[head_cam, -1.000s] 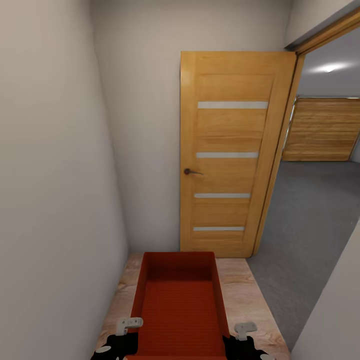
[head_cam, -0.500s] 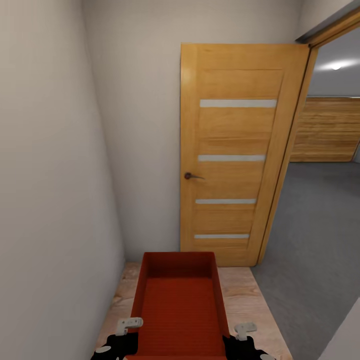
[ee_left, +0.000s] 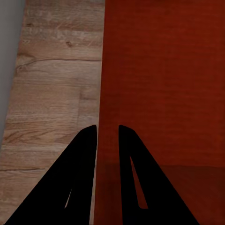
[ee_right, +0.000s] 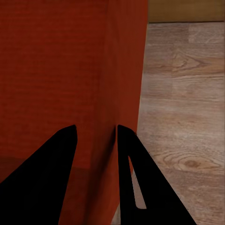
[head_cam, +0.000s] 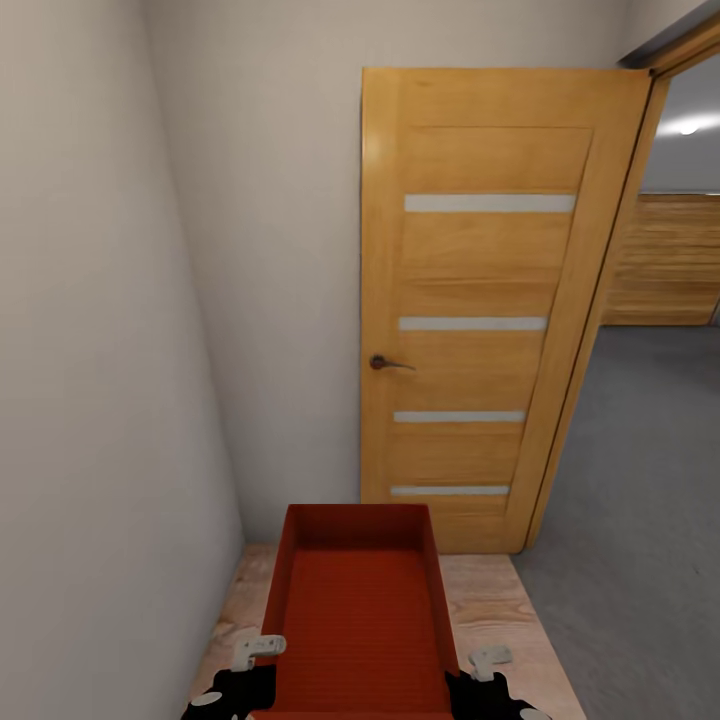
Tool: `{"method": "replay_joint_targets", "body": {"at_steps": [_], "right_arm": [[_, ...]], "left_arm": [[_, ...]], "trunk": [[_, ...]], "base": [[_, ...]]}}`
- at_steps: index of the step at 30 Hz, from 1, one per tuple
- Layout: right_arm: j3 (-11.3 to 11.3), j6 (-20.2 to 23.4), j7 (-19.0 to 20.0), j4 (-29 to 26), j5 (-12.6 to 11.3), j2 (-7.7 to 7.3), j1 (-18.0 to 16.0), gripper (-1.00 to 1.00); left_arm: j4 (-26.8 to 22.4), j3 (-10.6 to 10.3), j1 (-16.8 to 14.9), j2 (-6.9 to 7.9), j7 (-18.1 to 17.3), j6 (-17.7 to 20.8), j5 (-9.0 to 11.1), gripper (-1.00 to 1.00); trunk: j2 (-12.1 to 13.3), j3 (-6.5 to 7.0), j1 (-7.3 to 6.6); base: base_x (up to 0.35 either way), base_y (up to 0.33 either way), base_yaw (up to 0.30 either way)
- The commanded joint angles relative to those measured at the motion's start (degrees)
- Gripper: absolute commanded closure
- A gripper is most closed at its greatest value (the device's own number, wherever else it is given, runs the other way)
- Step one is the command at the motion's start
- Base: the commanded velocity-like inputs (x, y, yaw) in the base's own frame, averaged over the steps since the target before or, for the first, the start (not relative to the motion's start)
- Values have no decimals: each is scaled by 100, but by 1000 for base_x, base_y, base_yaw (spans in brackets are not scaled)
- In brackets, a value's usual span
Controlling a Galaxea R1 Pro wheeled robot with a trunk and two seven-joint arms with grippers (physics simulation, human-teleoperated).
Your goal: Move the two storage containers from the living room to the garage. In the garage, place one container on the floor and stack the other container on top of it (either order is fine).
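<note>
I hold one orange-red storage container low in front of me, lengthwise and level, over light wood planks. My left gripper is shut on its left wall and my right gripper on its right wall. In the left wrist view the left gripper straddles the container wall, one finger inside and one outside. The right gripper clamps the opposite wall the same way. Through the doorway at the right lies the garage's dark grey floor.
An open wooden door with a dark handle stands straight ahead. A white wall runs close on my left. The garage shows a wood-slat panel and a ceiling light.
The camera has moved forward: the door looms larger and the garage opening has slid toward the right edge. The container stays gripped in the same place before me.
</note>
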Motion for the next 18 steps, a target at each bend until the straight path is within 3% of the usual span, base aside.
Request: {"method": "replay_joint_targets", "body": {"at_steps": [1, 6, 18], "right_arm": [[39, -12, -7, 24, -24, -23, -5, 100], [39, -10, -7, 24, -24, -23, -5, 100], [39, -10, -7, 30, -24, -23, -4, 100]], "left_arm": [[-408, 9, -3, 1, 29, -103, -43, 100], [-408, 14, -4, 1, 30, -110, -42, 100], [-408, 17, -2, 9, 31, -112, -36, 100]], "trunk": [[-8, -10, 5], [-8, -10, 5], [-8, -10, 5]], "base": [[327, 0, 0], [212, 0, -117], [8, 0, -269]]}}
